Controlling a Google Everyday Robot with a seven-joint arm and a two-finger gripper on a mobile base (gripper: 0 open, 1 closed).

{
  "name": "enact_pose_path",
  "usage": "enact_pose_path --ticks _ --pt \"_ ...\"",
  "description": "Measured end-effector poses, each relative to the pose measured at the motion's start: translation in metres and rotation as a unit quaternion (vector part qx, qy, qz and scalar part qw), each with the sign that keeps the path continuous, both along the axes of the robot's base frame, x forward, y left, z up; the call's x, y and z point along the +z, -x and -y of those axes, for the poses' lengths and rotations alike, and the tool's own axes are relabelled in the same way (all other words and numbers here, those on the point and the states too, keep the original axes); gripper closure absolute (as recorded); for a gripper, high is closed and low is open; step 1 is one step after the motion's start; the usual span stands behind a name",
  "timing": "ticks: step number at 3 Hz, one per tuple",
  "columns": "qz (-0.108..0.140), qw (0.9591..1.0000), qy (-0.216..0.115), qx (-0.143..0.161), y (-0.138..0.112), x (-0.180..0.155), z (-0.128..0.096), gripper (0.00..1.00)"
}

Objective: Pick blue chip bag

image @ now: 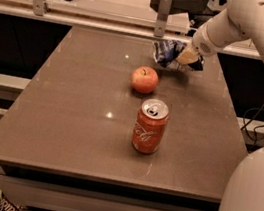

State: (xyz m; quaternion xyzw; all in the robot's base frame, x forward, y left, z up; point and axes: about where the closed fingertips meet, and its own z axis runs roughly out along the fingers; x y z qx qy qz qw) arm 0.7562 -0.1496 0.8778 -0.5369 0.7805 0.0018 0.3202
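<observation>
Blue chip bag (167, 52) hangs crumpled above the far edge of the surface (69, 117), with the gripper (187, 56) lifting it. The jaws have closed on it. Left of the jaws and nearer the camera, an apple (144, 79) sits near the bag, not touching it. Farther toward the camera, a red soda can (149, 126) stands upright, well apart from the jaws. A metal post (163, 14) rises just behind the bag.

Crinkled foil blue chip bag (167, 52) at end effector (186, 57); glossy table (69, 117)
</observation>
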Motion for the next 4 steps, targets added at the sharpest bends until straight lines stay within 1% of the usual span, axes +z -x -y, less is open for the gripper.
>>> enact_pose_path --ticks 1,2,3,4 --pt "0.007 1.0000 0.000 0.000 0.002 0.009 -0.001 1.00" --pt "0.007 0.9999 -0.008 0.006 0.001 0.007 -0.004 1.00" --pt "0.027 0.9991 -0.026 0.022 0.002 0.020 -0.012 1.00" --pt "0.052 0.9975 -0.032 0.035 0.005 0.041 -0.021 1.00"
